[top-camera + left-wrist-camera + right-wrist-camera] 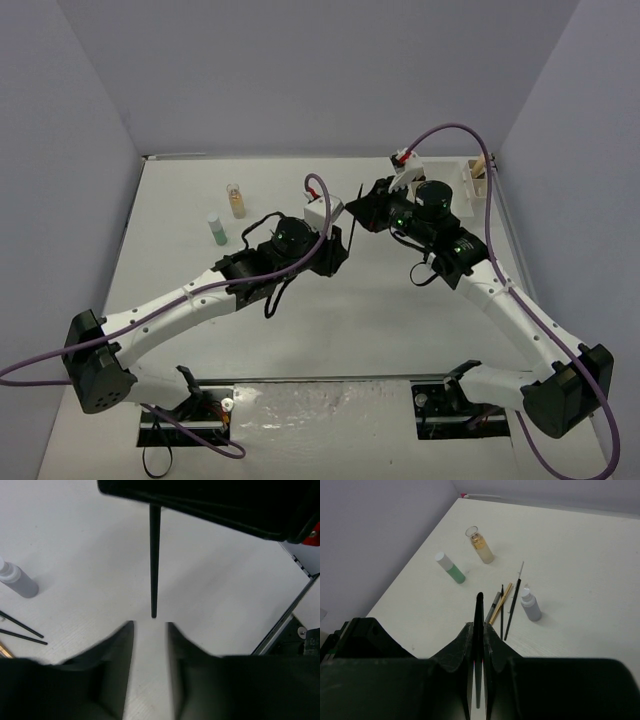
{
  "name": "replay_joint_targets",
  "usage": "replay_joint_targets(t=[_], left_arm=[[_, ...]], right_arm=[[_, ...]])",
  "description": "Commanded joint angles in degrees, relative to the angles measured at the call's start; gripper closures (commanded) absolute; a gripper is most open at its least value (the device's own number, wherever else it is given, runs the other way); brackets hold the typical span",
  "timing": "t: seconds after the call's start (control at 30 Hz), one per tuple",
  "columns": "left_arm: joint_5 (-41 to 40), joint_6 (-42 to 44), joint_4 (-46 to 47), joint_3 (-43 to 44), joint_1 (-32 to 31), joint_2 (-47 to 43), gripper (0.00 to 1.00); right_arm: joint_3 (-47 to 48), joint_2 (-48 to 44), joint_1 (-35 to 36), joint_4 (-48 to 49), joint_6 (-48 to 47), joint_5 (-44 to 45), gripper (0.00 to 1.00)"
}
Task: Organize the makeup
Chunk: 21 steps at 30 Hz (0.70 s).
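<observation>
Right gripper is clamped on a thin black pencil, which sits above mid-table. In the top view the pencil has its long axis running roughly near to far. From the left wrist it runs straight down the frame, its tapered tip pointing at the gap between the fingers. Its upper end is hidden behind the right gripper's dark body. Left gripper stands with its fingers parted, holding nothing, just short of that tip. On the table's left half stand a green bottle and an amber bottle. A grey bottle stands beside a loose cluster of pencils and a tan stick that lie roughly parallel. Any print on the bottles is too small to read. A white box sits at the far right corner, its contents hard to make out.
</observation>
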Motion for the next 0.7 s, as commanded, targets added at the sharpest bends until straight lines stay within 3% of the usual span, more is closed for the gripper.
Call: replay_joint_targets(t=[0.0, 0.07, 0.1, 0.2, 0.47, 0.67], left_arm=[[-1.5, -1.0, -1.4, 4.4, 1.5, -0.1, 0.54], [-1.9, -1.5, -2.5, 4.7, 2.3, -0.1, 0.44], [-1.7, -1.6, -3.4, 4.9, 3.2, -0.3, 0.33], [-2.2, -1.9, -8.3, 5.9, 6.8, -1.0, 0.2], [-4.2, -0.1, -21.9, 5.4, 21.6, -9.1, 0.04], [-4.3, 2.9, -25.5, -0.7, 29.5, -13.9, 0.03]], right_arm=[[2.0, -1.4, -1.1, 4.6, -3.4, 6.0, 1.0], [1.9, -1.6, -1.8, 4.6, -4.2, 9.0, 1.0], [1.7, -1.9, -2.5, 4.6, -5.2, 11.3, 1.0], [1.2, -2.3, -5.1, 4.9, -7.7, 16.3, 1.0], [-2.0, 0.2, -20.6, 15.7, -8.7, 32.7, 1.0], [-1.0, 7.7, -31.4, 25.9, -6.9, 37.7, 1.0]])
